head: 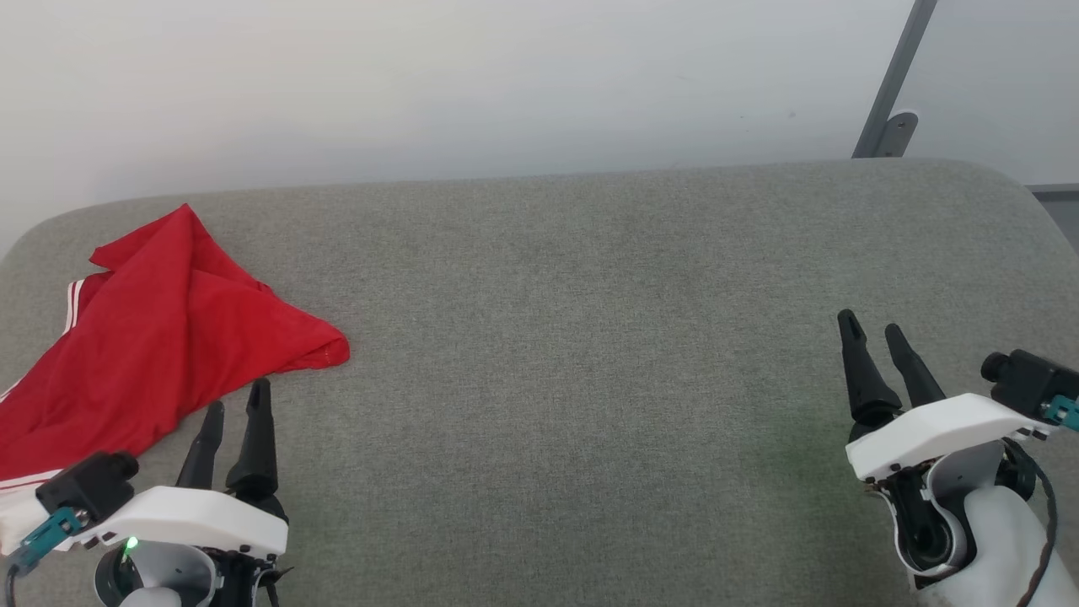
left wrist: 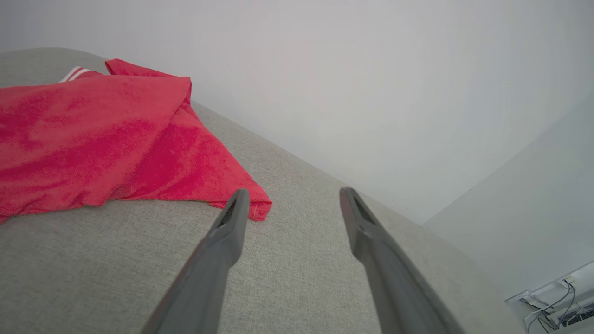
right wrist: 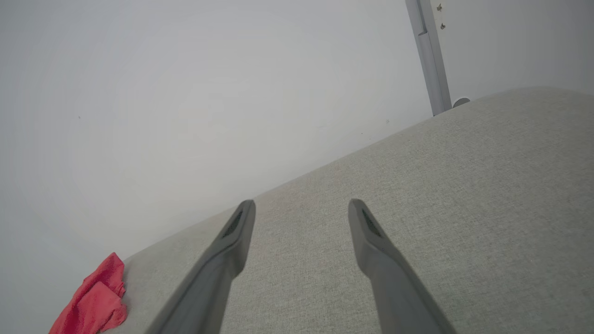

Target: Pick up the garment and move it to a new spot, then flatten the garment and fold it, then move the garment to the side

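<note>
The red garment (head: pixel 152 337) lies in a folded heap at the far left of the grey table, with a bit of white striped trim (head: pixel 74 303) showing at its left edge. In the left wrist view the garment (left wrist: pixel 106 144) spreads across the upper left, and in the right wrist view the garment (right wrist: pixel 95 301) is a small red lump at the lower left. My left gripper (head: pixel 238 394) stands open just in front of the garment's near edge, holding nothing. Far off at the lower right, my right gripper (head: pixel 872 324) is open and empty.
The grey fabric-covered table (head: pixel 573 337) stretches wide between the two grippers. A pale wall stands behind its far edge. A grey metal post (head: pixel 893 84) rises at the back right, and cables (left wrist: pixel 557 301) lie on the floor beyond the table's end.
</note>
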### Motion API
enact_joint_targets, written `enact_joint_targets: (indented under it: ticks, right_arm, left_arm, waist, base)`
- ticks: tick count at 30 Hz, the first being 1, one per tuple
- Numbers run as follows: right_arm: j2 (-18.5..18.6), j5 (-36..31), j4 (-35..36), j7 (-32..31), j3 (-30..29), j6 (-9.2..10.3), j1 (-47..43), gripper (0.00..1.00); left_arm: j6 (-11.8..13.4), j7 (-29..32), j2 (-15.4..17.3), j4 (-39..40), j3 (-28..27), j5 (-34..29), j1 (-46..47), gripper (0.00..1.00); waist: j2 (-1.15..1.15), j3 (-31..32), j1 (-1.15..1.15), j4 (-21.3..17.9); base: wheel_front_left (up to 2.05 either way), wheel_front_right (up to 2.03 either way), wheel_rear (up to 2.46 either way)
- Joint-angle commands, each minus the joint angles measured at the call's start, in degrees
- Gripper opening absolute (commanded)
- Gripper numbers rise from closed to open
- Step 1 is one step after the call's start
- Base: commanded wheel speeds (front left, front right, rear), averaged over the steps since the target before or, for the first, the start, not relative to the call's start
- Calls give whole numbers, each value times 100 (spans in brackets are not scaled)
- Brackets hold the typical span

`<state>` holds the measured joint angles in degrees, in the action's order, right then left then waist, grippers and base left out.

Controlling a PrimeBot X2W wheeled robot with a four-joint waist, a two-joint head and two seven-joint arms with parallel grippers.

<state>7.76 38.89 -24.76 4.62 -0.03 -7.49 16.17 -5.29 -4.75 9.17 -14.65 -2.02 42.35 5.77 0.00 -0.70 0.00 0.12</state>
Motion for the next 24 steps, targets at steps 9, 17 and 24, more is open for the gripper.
enact_joint_targets:
  ticks: [9, 17, 24]
  right_arm:
    - [8, -981, -82, 190, -79, 0, 223, 100]
    - [-16, -1700, -178, 322, -109, 0, 289, 100]
    - [-13, -2183, -245, 430, -133, 0, 335, 100]
  left_arm:
    - [112, -171, 157, -8, 140, -638, 184, 100]
    - [183, -307, 255, -46, 217, -1113, 197, 100]
    - [189, -413, 290, -102, 236, -1455, 186, 100]
  waist:
    - [0, 4, 0, -6]
    - [0, 2, 0, -16]
    - [0, 14, 0, -22]
  base:
    - [0, 0, 0]
    - [0, 0, 0]
    - [0, 0, 0]
